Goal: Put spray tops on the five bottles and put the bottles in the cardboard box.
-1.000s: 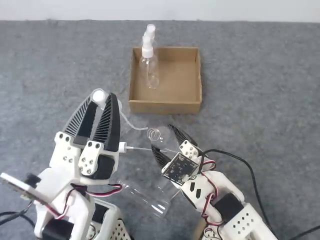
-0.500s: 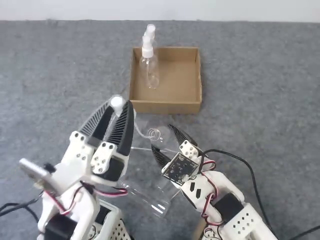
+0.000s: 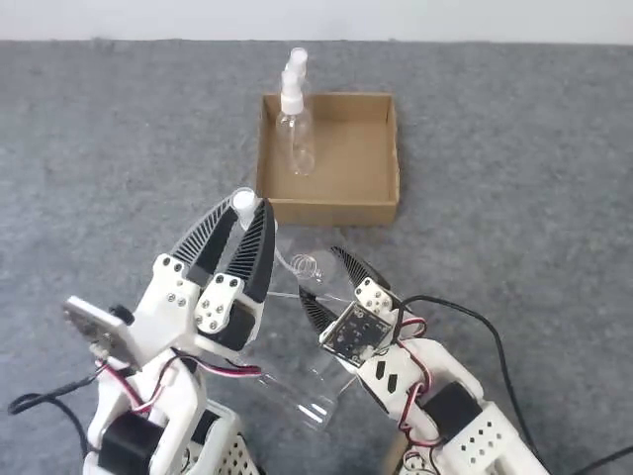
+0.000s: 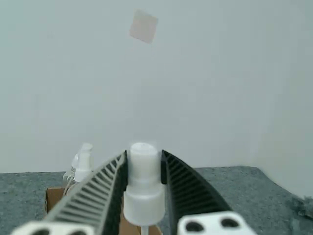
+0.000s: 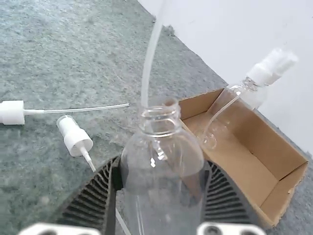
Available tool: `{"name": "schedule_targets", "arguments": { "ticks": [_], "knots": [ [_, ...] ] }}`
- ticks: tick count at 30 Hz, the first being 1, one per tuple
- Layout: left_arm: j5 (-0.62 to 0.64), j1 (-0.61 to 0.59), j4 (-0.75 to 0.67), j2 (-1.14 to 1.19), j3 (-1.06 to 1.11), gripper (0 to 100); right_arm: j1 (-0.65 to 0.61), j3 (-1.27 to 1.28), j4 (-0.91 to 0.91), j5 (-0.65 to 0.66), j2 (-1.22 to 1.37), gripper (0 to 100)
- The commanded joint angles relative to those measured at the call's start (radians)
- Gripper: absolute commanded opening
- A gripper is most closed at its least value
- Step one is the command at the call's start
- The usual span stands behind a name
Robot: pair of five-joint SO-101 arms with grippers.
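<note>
The left gripper (image 3: 245, 213) is clenching its jaws on a white spray top (image 4: 144, 181), whose thin tube is slanting down to the open neck of a clear bottle (image 5: 161, 161). The right gripper (image 3: 321, 274) is grasping that bottle in its jaws. Two loose spray tops (image 5: 73, 141) are lying on the grey worktop (image 3: 89, 148) nearby. In the cardboard box (image 3: 326, 210), two capped bottles (image 3: 296, 139) are standing at the far left corner, leaving bare cardboard floor to their right.

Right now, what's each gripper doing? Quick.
Left gripper: shut on a spray top.
Right gripper: shut on a clear bottle with no top on it yet.
</note>
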Motion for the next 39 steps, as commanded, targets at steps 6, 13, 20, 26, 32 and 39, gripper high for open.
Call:
{"name": "schedule_targets", "arguments": {
  "ticks": [6, 13, 20, 26, 32, 39],
  "knots": [
    [-0.018, 0.005, 0.002, -0.020, -0.019, 1, 0.085, 0.012, -0.028, -0.081, -0.025, 10.0],
    [-0.018, 0.009, 0.002, -0.020, -0.013, 1, 0.082, 0.012, -0.028, -0.081, -0.025, 10.0],
    [-0.014, 0.038, -0.055, -0.020, 0.054, 1, 0.028, 0.014, -0.019, -0.074, -0.025, 10.0],
    [-0.021, 0.127, -0.064, -0.020, 0.094, 1, 0.027, 0.012, -0.019, -0.074, -0.025, 10.0],
    [-0.058, 0.138, -0.107, -0.020, 0.137, 1, 0.059, 0.008, -0.028, -0.078, -0.027, 10.0],
    [-0.068, 0.143, -0.110, -0.020, 0.156, 1, 0.102, 0.005, 0.021, -0.081, -0.120, 10.1]
  ]
}}
